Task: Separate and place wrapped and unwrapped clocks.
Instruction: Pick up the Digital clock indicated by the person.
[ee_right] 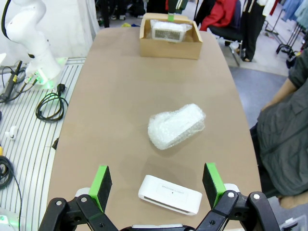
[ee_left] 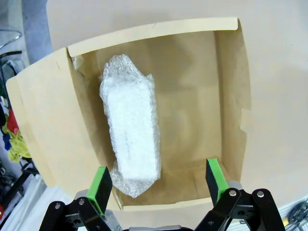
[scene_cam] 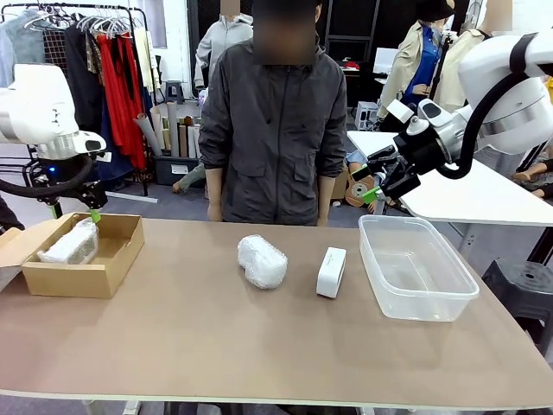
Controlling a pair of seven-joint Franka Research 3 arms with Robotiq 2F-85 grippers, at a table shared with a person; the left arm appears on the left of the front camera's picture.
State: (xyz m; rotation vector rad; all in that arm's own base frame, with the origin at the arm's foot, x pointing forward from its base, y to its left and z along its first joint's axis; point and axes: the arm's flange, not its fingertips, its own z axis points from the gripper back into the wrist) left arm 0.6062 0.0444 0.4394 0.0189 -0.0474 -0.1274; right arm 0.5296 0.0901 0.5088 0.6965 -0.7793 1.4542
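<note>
Nearest the front camera runs the brown table point(scene_cam: 259, 363), its near strip bare. Farther in, four things sit in a loose row. At the left is an open brown cardboard box point(scene_cam: 65, 278), and the blocky bubble-wrap bundle point(scene_cam: 71, 244) lies inside it along its left wall. Near the middle of the table the rounded bubble-wrap bundle point(scene_cam: 262, 260) rests on the bare surface. The bare white clock point(scene_cam: 331, 271) sits to its right, apart from it, and just beside the clear plastic tub point(scene_cam: 428, 307), which stands at the right.

Beyond that row, the left gripper point(scene_cam: 91, 212) hangs over the far side of the box. Its green pads are spread wide with nothing between them, and its wrist view looks straight down on the blocky bundle. The right gripper point(scene_cam: 367, 184) is raised above the table's far right, behind the tub, and its jaws are likewise wide apart and empty. Its wrist view looks down on the bare clock, with the rounded bundle past it and the box farther off.

Farthest back, a person point(scene_cam: 272, 130) in a dark grey jacket stands at the far edge of the table, arms down.
</note>
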